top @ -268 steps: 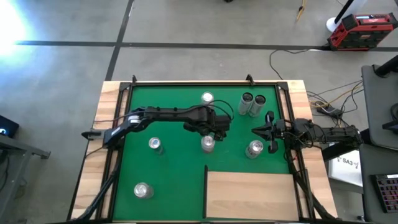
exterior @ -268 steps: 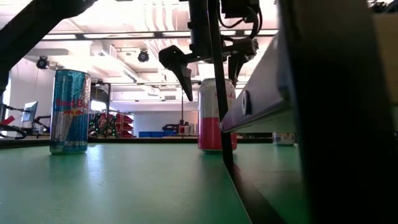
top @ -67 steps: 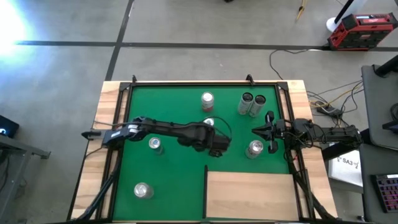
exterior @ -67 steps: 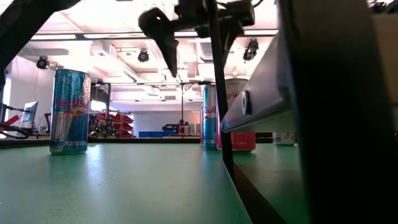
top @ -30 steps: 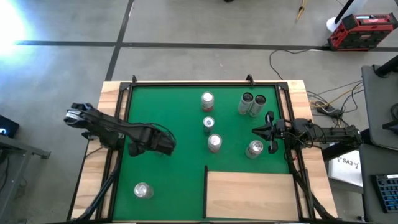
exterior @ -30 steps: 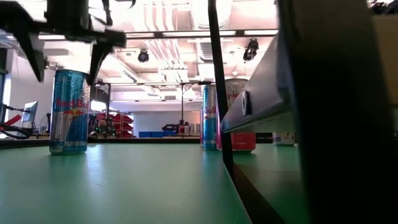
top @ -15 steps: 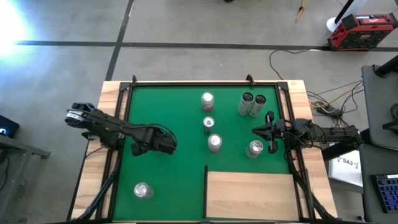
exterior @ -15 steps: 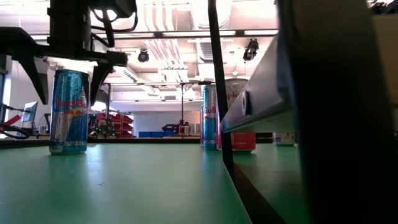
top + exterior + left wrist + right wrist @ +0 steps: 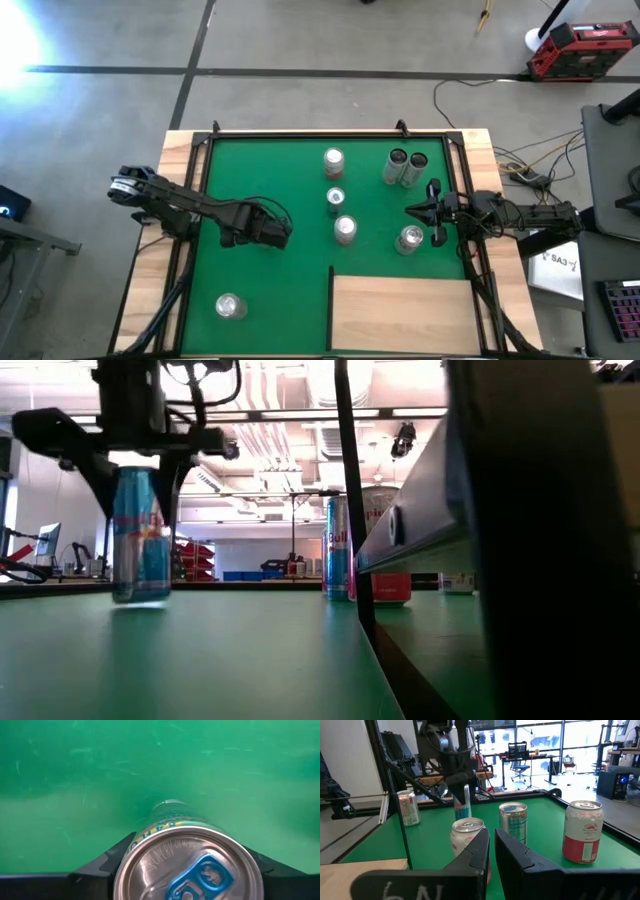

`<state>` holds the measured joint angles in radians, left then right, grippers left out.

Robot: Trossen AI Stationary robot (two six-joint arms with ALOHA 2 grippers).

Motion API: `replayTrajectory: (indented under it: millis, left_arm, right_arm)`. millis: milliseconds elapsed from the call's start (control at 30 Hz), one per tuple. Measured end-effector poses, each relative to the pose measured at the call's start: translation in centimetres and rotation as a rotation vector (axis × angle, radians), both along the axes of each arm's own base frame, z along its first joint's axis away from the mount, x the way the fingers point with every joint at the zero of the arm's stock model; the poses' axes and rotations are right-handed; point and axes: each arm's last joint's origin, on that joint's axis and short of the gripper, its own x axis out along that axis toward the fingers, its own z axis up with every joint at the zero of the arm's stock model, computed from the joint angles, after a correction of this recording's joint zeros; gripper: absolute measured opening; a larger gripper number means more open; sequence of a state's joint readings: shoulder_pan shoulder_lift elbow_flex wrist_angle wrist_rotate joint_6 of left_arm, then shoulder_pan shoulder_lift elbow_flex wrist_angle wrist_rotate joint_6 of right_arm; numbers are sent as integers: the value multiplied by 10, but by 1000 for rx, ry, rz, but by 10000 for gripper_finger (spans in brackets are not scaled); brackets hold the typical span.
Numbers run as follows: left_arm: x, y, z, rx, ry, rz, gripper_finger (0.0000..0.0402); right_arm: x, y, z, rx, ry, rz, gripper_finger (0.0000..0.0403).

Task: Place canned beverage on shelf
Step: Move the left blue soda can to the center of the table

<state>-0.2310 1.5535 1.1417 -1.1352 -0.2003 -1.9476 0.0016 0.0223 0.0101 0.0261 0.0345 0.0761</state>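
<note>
The bench (image 9: 155, 275) has pale wooden borders and a green mat (image 9: 290, 190) inside a thin dark frame. The shelf (image 9: 405, 312), a flat panel of pale wood with a dark edge, lies at the near right corner of the mat. The bench stands on a grey concrete floor (image 9: 300, 60) with dark lines; cables (image 9: 520, 165) and a red and black tool case (image 9: 582, 50) are beyond the right side. In the low view the room behind has bright ceiling lights and a wall in the distance.

The left gripper (image 9: 268, 232) is over the left half of the mat, and its jaws are closed around a blue and silver canned beverage (image 9: 140, 535). The can appears a little above the mat in the low view. In the left wrist view its silver top with a blue tab (image 9: 187, 865) sits between the two dark fingers (image 9: 102, 865).

The right gripper (image 9: 432, 212) waits at the right edge of the mat with its jaws closed on nothing, next to a red and white can (image 9: 408, 239). Two cans (image 9: 340, 213) stand in the middle, one (image 9: 333, 159) and a pair (image 9: 405, 165) stand toward the far edge, and one (image 9: 230, 306) stands near the near left corner.
</note>
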Motion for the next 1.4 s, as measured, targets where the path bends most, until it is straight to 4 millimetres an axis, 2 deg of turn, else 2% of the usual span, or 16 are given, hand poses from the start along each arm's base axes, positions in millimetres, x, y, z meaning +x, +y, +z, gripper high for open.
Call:
replayTrajectory:
  millis: [200, 333, 500, 600, 733, 1400]
  left_arm:
    - [26, 3, 18, 62, 31, -89, 211]
    - [51, 6, 27, 77, 90, -143, 211]
    - [80, 9, 36, 140, 103, -237, 224]
    - [91, 10, 39, 179, 98, -292, 225]
    - [102, 15, 41, 183, 80, -318, 225]
    - [133, 57, 17, 156, 37, -474, 226]
  right_arm:
    - [0, 0, 0, 1, 0, 0, 22]
    - [0, 0, 0, 0, 0, -1, 22]
    - [0, 0, 0, 1, 0, 0, 22]
    - [0, 0, 0, 0, 0, -1, 22]
    - [0, 0, 0, 0, 0, 0, 22]
    - [0, 0, 0, 0, 0, 0, 22]
